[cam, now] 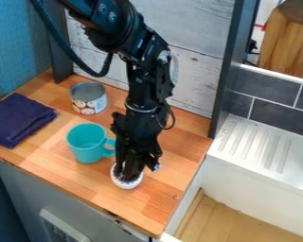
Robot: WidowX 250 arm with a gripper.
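- Down at the small white bowl [125, 185] we go, with our tool [130, 172] right over it; wide, narrow or gripping, we can't tell!
- The bowl sits on the wooden table [160, 203], and we'd call this the contact step: taking hold or letting go.
- Just beside us, the teal mug [87, 146], handle our way; the next move calls for a steady, upright lift clear of it.
- Farther out, we've got the can [88, 98] and folded cloth [18, 118].
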